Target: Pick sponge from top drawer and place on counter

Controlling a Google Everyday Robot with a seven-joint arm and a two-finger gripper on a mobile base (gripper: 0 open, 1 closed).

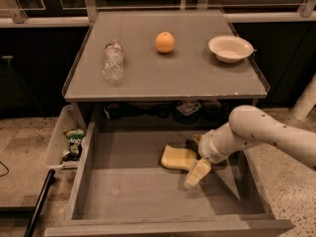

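Observation:
The pale yellow sponge [177, 157] lies on the floor of the pulled-out grey top drawer [123, 191], right of its middle. My gripper [192, 163] reaches into the drawer from the right and is open at the sponge's right end. One cream finger [198, 173] hangs just in front of the sponge. The other finger is mostly hidden in shadow behind it. The grey counter [163, 78] is above the drawer.
On the counter stand a clear plastic bottle [113, 59] at the left, an orange [165, 42] in the middle and a white bowl [230, 48] at the right. A clear bin with a green bag [74, 140] hangs left of the drawer.

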